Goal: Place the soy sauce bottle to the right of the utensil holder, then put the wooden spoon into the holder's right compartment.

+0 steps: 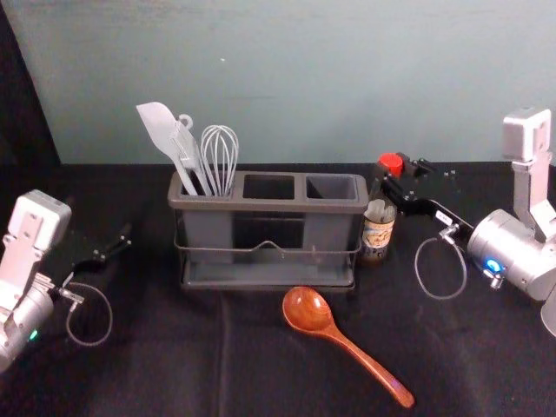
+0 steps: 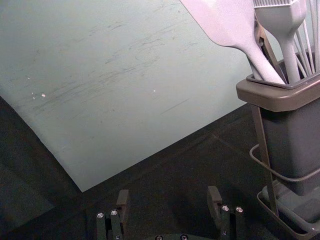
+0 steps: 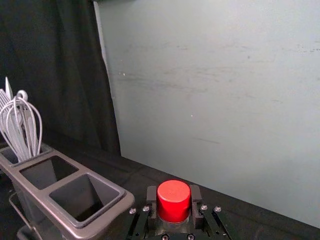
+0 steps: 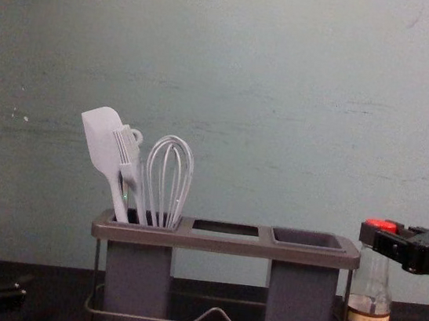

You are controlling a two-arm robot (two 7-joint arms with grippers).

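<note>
L side: L gripper (image 2: pixel 168 197) is hanging over table (image 1: pixel 156 365) twd its L edge, fingers spread, nothing betw. them.

Holder (image 1: pixel 269 207) is standing twd table's far edge; L comp. is carrying spatula (image 1: pixel 159 130), brush (image 4: pixel 128 159) & whisk (image 1: pixel 220 152). R comp. (image 1: pixel 331 187) is showing no utensil.

Wooden spoon (image 1: pixel 343 343) is lying in front of holder, bowl nearest it, handle pointing twd table's near R corner. Est.: light, stiff, slick finish poss. slipping. Pickup prob. needing handle close to bowl, tip going down first.

Soy btl (image 1: pixel 377 236) is standing upright just beside holder's R end. R gripper (image 3: pixel 173 197) is reaching in fr. table's R side & pinching btl at cap/neck (image 4: pixel 381 225). Est.: glass, rigid, breakable, smooth; liquid sloshing if jerked, wt. sitting low. Neck is serving OK as hold; btl prob. swinging if tilted. Step (judged): placing is nearing its end; release prob. calling for base check, then opening w/o knocking holder.

Obscured: chest view is cutting off btl's base; head view is losing it in dark cloth, so table contact = can't tell. R gripper is masking part of neck. R comp. floor is sitting in shadow, depth unclear.
</note>
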